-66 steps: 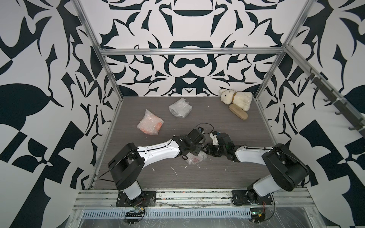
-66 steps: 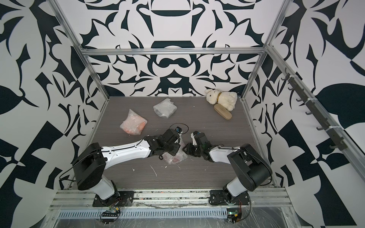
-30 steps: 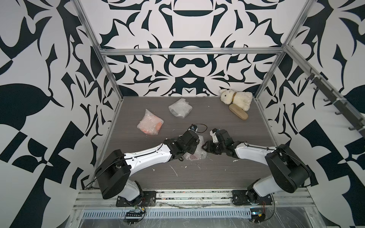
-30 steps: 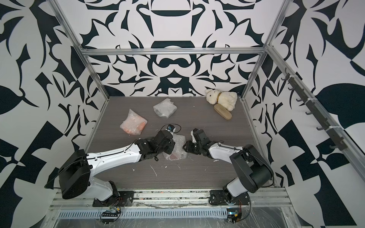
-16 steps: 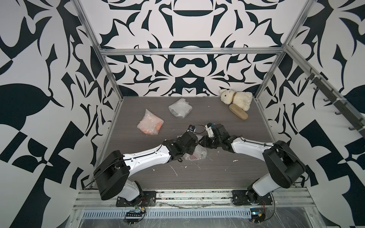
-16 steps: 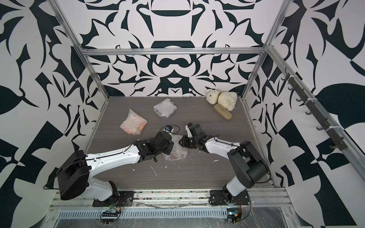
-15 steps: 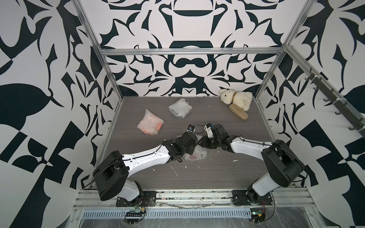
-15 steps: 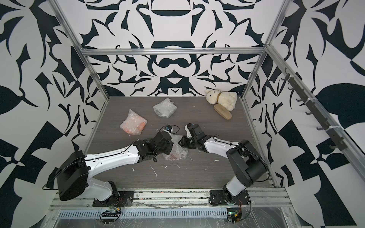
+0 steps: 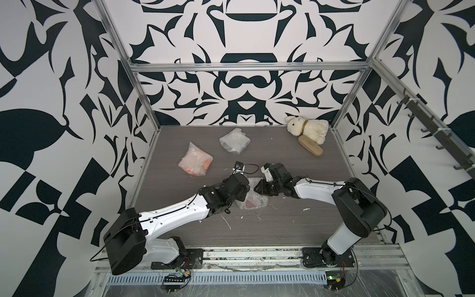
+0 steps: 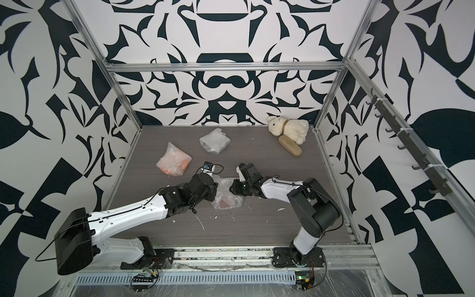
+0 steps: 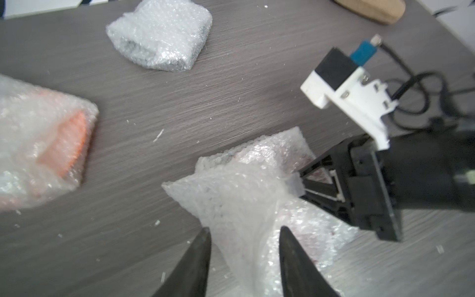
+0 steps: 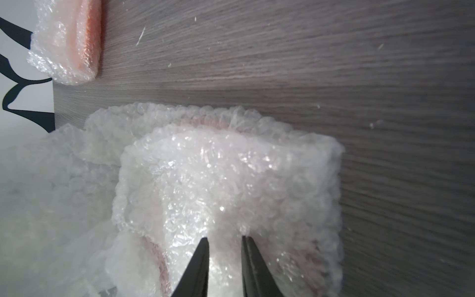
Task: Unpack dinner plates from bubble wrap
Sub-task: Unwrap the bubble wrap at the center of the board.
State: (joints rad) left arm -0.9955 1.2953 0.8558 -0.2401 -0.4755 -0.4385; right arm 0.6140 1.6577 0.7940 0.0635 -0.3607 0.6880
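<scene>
A bubble wrap (image 9: 253, 201) bundle lies mid-table, and a dark red plate (image 10: 226, 203) shows dimly through it. My right gripper (image 12: 225, 239) is shut on a fold of this wrap at the bundle's right edge; the left wrist view shows that same right gripper (image 11: 298, 185) pinching it. My left gripper (image 11: 244, 231) is open at the bundle's left side, with a raised flap of wrap (image 11: 239, 200) loose between its fingers. An orange plate (image 9: 195, 162) and a pale one (image 9: 235, 141) lie farther back, each wrapped.
A white plush rabbit (image 9: 308, 128) and a tan wooden brush (image 9: 309, 149) sit in the back right corner. Small white scraps (image 9: 226, 222) litter the front of the table. Patterned walls and metal posts close in the left, right and back.
My left gripper has opened and let go of the wrap flap. My right gripper moved in to the bundle's right edge and closed on the wrap.
</scene>
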